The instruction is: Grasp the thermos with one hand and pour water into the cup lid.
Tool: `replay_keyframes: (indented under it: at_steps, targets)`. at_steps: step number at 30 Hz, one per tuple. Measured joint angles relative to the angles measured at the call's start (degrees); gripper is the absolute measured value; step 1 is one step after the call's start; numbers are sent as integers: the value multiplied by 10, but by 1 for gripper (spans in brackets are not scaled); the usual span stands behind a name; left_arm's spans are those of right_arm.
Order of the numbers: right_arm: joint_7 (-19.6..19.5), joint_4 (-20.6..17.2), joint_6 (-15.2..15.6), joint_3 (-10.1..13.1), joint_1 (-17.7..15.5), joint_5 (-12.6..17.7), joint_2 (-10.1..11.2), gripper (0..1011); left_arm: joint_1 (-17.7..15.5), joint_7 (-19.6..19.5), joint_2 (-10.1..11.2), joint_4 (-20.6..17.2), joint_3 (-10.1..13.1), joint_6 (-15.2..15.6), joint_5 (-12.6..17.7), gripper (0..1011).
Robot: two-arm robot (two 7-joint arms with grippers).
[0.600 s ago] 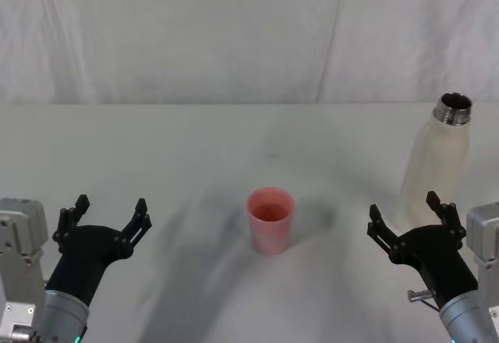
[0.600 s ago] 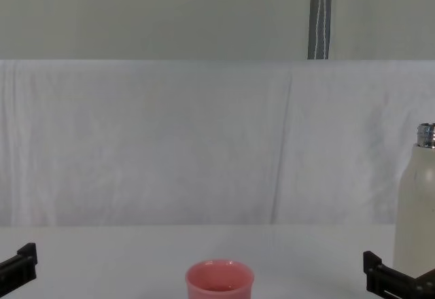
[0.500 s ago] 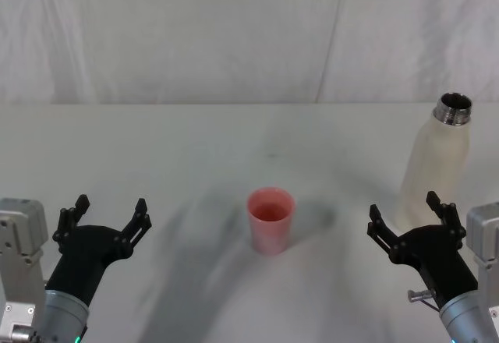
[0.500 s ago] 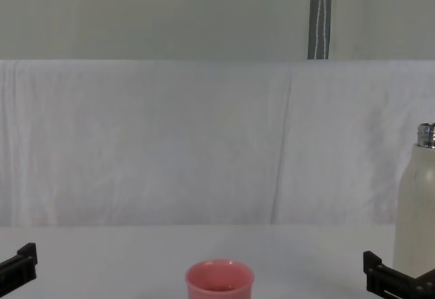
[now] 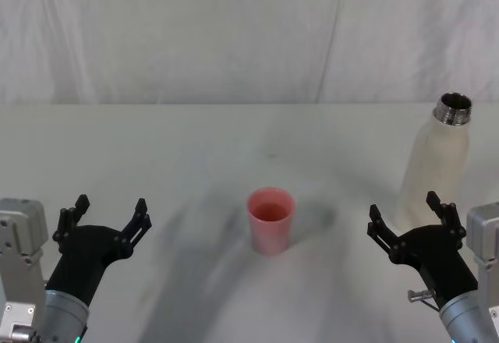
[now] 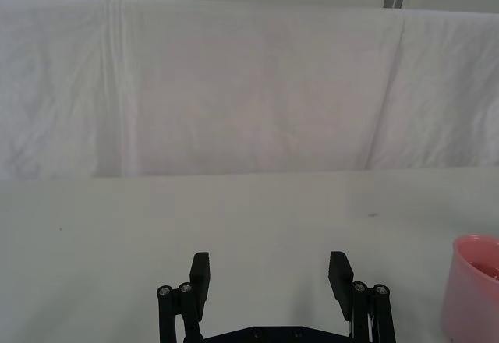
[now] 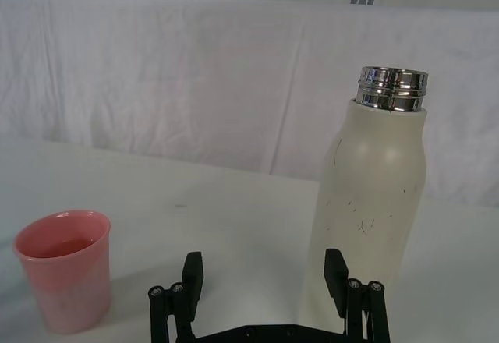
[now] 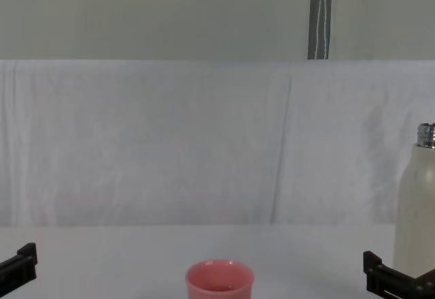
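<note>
On the right side of the table, my right gripper [image 5: 409, 217] sits spread wide and empty, just short of the thermos [image 5: 435, 164], which stands upright with its steel neck uncapped. The cup lid [image 5: 270, 220] is at the table's centre, well apart from it. My left gripper [image 5: 107, 211] is parked low on the left, also wide open, holding nothing. The risk I see: the fingers come in off-centre, one nudges that tall bottle and it tips, spilling. Later, a hasty tilt could overshoot the small cup.
</note>
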Motion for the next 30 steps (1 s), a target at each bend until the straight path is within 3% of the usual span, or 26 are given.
replay_keyframes:
  at_steps: [21, 30]
  targets:
    - [0, 0, 0, 0, 0, 0, 0, 1001, 0, 0, 0, 0, 0, 0, 0, 1001]
    - [15, -3, -3, 32, -5, 5, -11, 1001, 0, 0, 0, 0, 0, 0, 0, 1001]
